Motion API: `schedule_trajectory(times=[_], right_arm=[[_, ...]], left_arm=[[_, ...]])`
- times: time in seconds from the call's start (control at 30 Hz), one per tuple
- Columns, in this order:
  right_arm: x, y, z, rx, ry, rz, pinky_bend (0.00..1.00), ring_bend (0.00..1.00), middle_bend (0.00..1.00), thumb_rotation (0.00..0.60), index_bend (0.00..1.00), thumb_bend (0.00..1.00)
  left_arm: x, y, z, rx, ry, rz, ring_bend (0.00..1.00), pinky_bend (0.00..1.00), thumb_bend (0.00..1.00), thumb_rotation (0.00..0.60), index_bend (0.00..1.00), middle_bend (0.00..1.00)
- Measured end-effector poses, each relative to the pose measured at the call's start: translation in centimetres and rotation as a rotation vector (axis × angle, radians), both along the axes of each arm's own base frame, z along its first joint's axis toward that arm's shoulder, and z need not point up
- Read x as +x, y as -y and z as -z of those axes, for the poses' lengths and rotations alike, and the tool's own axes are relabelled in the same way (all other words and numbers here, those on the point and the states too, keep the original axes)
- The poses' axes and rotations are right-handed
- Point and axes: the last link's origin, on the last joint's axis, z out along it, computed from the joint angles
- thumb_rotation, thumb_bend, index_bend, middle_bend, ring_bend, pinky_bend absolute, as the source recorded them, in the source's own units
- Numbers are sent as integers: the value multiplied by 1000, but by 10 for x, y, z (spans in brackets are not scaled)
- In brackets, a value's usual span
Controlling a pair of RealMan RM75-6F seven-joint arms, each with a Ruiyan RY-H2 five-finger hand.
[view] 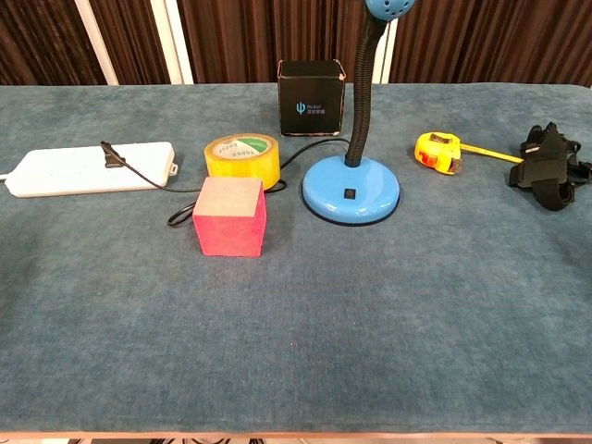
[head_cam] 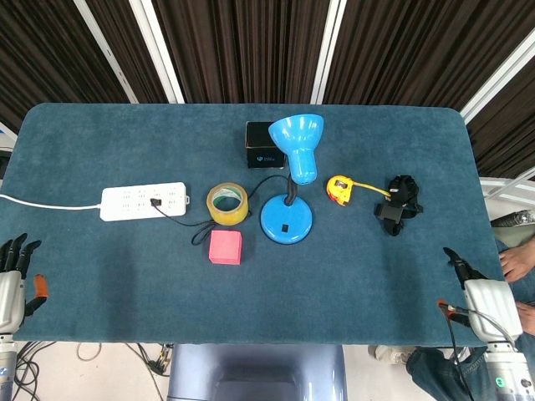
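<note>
Blue felt table [head_cam: 100, 134]: pink cube [head_cam: 225, 247] centre; left hand [head_cam: 12, 280], right hand [head_cam: 483, 298] splayed, empty, at edges.

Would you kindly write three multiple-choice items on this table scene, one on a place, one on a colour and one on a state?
1. Where is the pink cube?
A. in front of the yellow tape roll
B. on the black box
C. beside the tape measure

2. What colour is the desk lamp?
A. red
B. blue
C. white

3. What is the right hand doing?
A. gripping the black strap
B. pressing the lamp base
C. holding nothing, at the table's edge

Answers: 1 A, the cube sits just nearer than the roll; 2 B, base and shade are blue; 3 C, it touches no object.
</note>
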Motion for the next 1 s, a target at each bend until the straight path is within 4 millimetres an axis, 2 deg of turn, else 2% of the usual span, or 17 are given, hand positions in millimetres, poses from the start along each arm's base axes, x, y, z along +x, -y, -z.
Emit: schedule_trajectory(times=[0.1,0.27,0.43,0.6,0.83,1.0], right_arm=[[7,14,6,56,-4,-17,1000,751,566,600,59,288],[25,45,19,145,-18,-48,1000,778,600,600,13,372],[42,69,37,226,-26,-50,1000,781,611,600,0,373],[58,86,61,298,12,-32,1000,781,619,600,0,374],[90,106,103,383,39,-45,1000,786,632,600,0,374],[109,122,124,410,49,-51,1000,788,634,600,0,374]], left_arm=[[0,0,0,-2,2,-5,0,0,637,600,144,23],[-1,-2,1,-4,5,-13,0,0,637,600,144,23],[-1,-2,0,0,8,-10,0,0,637,600,144,23],[-1,-3,0,0,11,-11,0,0,637,600,144,23],[-2,-3,0,-3,16,-18,0,0,637,600,144,23],[-3,-3,-1,-3,20,-22,0,0,637,600,144,23]])
